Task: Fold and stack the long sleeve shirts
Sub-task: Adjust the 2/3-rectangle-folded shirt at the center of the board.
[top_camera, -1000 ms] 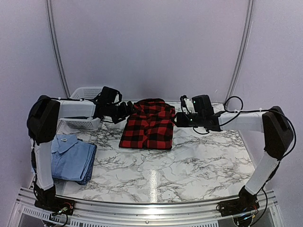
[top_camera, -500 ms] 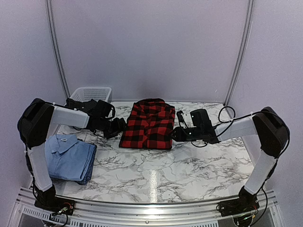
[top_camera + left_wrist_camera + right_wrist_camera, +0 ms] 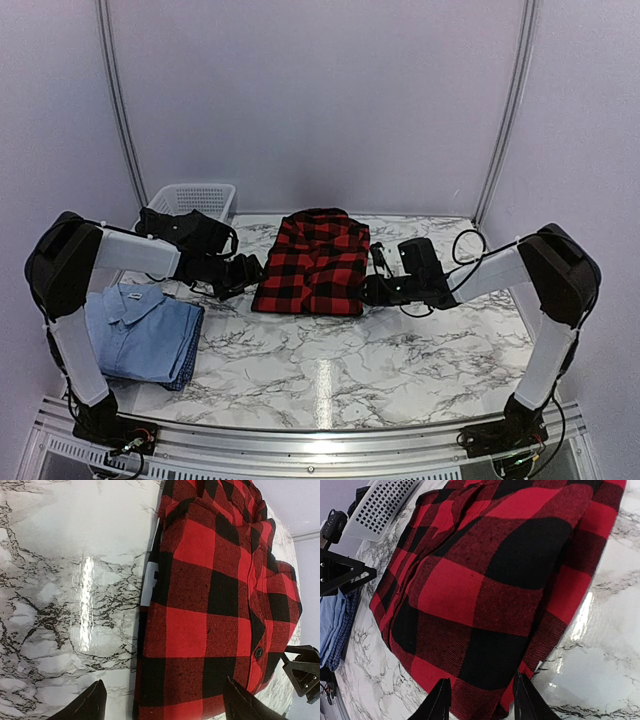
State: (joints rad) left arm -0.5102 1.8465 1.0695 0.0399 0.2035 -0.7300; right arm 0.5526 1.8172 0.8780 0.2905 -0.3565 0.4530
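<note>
The red-and-black check flannel shirt [image 3: 314, 262] lies folded at the table's middle back; it also fills the left wrist view [image 3: 215, 605] and the right wrist view [image 3: 480, 575]. A strip of white lettering on black [image 3: 150, 577] shows at its edge. The light blue collared shirt [image 3: 145, 330] lies folded at the front left. My left gripper [image 3: 250, 272] is open, low at the flannel's left edge, its jaws [image 3: 162, 707] straddling the near corner. My right gripper [image 3: 365, 290] is open at the flannel's right near corner, jaws [image 3: 482, 702] over the cloth edge.
A white mesh basket [image 3: 192, 198] stands at the back left, behind the left arm, and shows in the right wrist view [image 3: 380, 505]. Marble tabletop [image 3: 400, 350] spreads in front of the flannel. Curved frame poles rise at both back corners.
Both arms have lowered and drawn toward the near side, from the flannel's upper sides to its near corners. The shirts have not moved.
</note>
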